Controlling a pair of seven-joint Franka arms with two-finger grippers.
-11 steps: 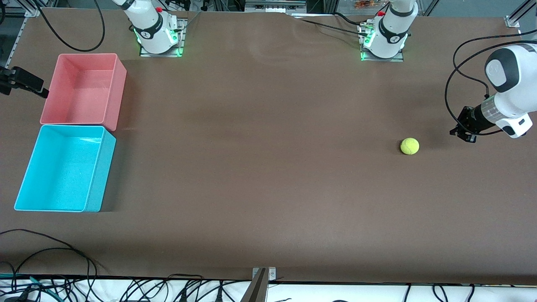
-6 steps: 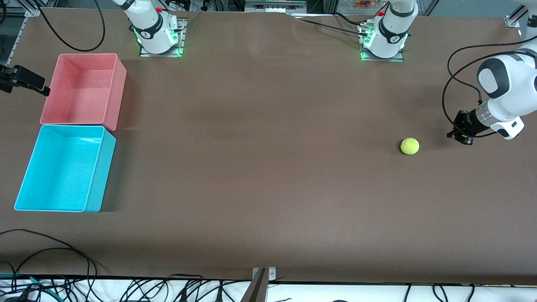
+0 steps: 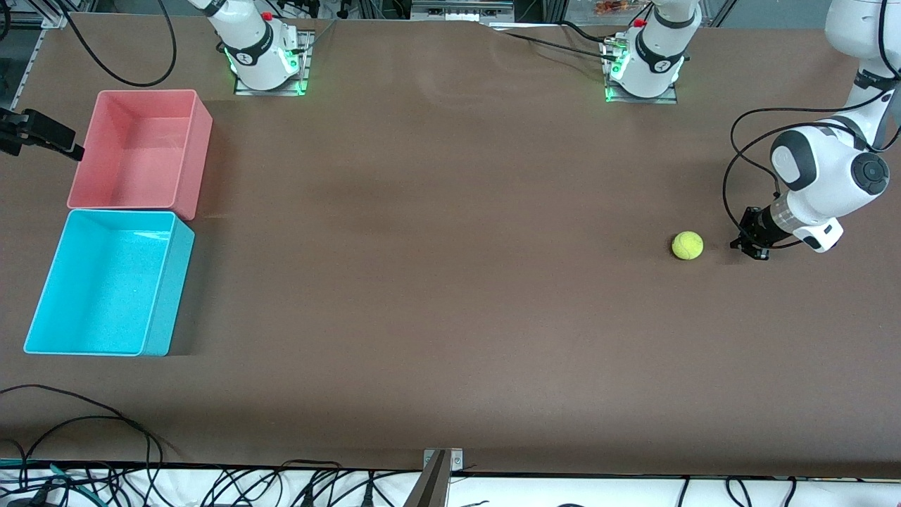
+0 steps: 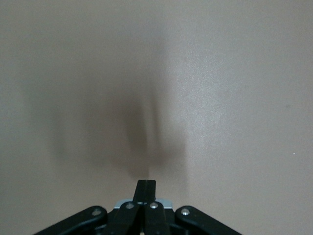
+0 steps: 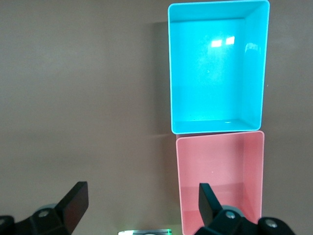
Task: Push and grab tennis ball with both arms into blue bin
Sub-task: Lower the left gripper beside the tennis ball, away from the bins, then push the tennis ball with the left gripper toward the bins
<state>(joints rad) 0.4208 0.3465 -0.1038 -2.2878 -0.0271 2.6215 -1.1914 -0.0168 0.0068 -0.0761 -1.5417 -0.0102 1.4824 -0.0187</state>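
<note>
While pink tub [image 3: 141,149] adjoins blue bin [image 3: 105,285]; bare table [image 3: 436,282].

1. Yellow-green tennis ball [image 3: 688,245], just beside black left gripper [image 3: 749,243].
2. Cyan-blue blue bin [image 3: 169,285], plain, well apart from black right gripper [image 5: 141,201].
3. Salmon-pink bin [image 3: 196,158], plain, near right gripper.
4. Matte brown table [image 3: 450,282].
5. White arms [image 3: 820,179], dark grey joints.

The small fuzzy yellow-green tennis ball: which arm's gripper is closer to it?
Left. The left gripper sits just beside the small fuzzy yellow-green tennis ball; the right gripper waits by the pink rectangular plastic tub.
</note>
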